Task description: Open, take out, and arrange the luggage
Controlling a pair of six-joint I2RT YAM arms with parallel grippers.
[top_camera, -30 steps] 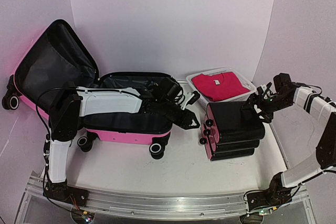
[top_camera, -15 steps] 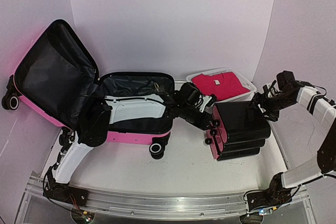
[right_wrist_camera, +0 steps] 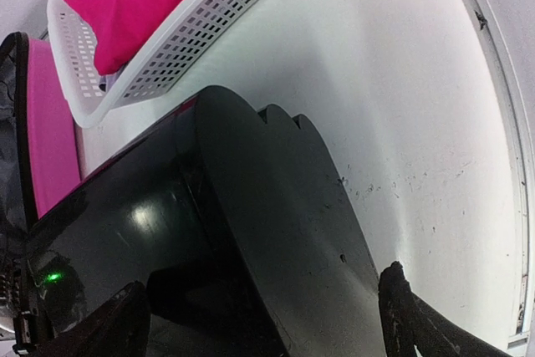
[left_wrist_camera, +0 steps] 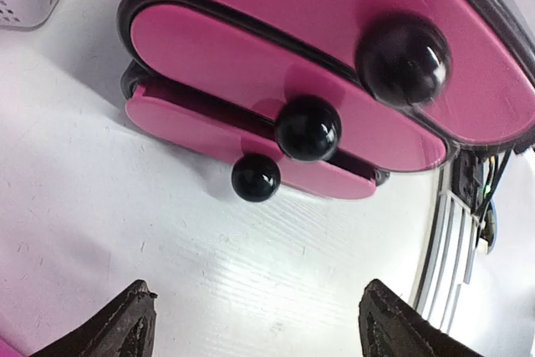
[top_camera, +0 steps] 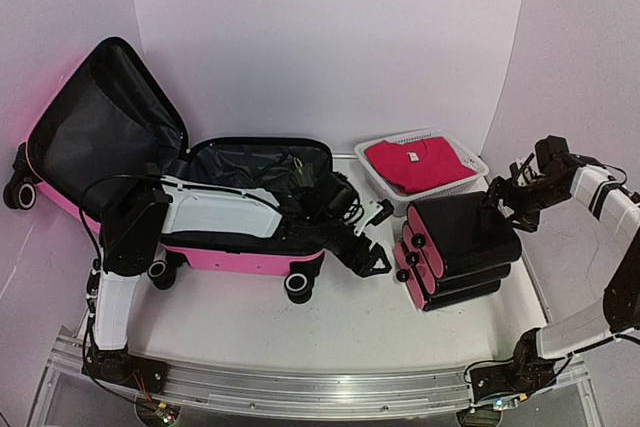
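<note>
The pink luggage [top_camera: 240, 257] lies open at the left, its black-lined lid [top_camera: 100, 137] up against the left wall. A stack of three black cases with pink ends [top_camera: 458, 247] lies at the right; their pink ends and black knobs show in the left wrist view [left_wrist_camera: 251, 73]. My left gripper [top_camera: 372, 262] is open and empty above the table, between the luggage and the stack. My right gripper [top_camera: 500, 199] is open at the stack's far right end, its jaws spread over the top black case [right_wrist_camera: 251, 232].
A white mesh basket [top_camera: 468, 162] with a red shirt [top_camera: 420, 162] stands behind the stack, and shows in the right wrist view [right_wrist_camera: 209, 35]. The table's right rail [top_camera: 535, 287] runs beside the stack. White walls enclose three sides.
My left gripper has drawn back left from the stack's pink ends. The stack has turned and shifted slightly right. My right gripper has moved a little right and stays at the stack's far end.
</note>
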